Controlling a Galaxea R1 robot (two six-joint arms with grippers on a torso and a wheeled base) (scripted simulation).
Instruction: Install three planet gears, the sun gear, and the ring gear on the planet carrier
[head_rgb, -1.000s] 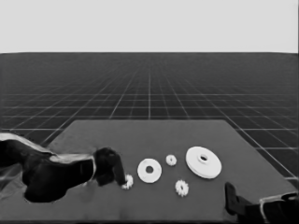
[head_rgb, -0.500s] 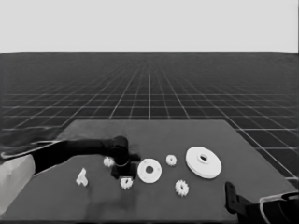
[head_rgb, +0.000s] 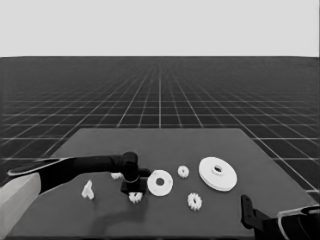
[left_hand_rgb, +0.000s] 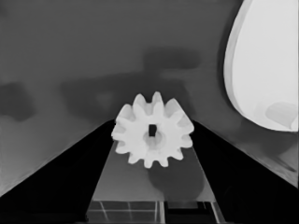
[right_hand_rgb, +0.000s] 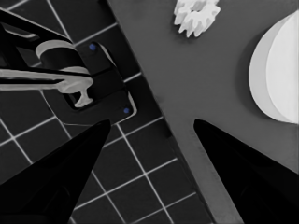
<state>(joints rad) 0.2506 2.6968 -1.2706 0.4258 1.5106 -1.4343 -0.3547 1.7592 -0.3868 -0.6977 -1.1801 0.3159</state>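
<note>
Head view: left hand (head_rgb: 134, 189), wide, straddles a planet gear (head_rgb: 135, 197) beside the smaller round part (head_rgb: 160, 182).

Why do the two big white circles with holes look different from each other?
The larger round part is wider and thicker than the smaller round part, and it has a raised middle around its hole, while the smaller one looks flat. The larger one lies toward the table's right side, near the right gripper; the smaller one lies right beside the left gripper, which is over a small gear. Both are white, round and lying flat.
</note>
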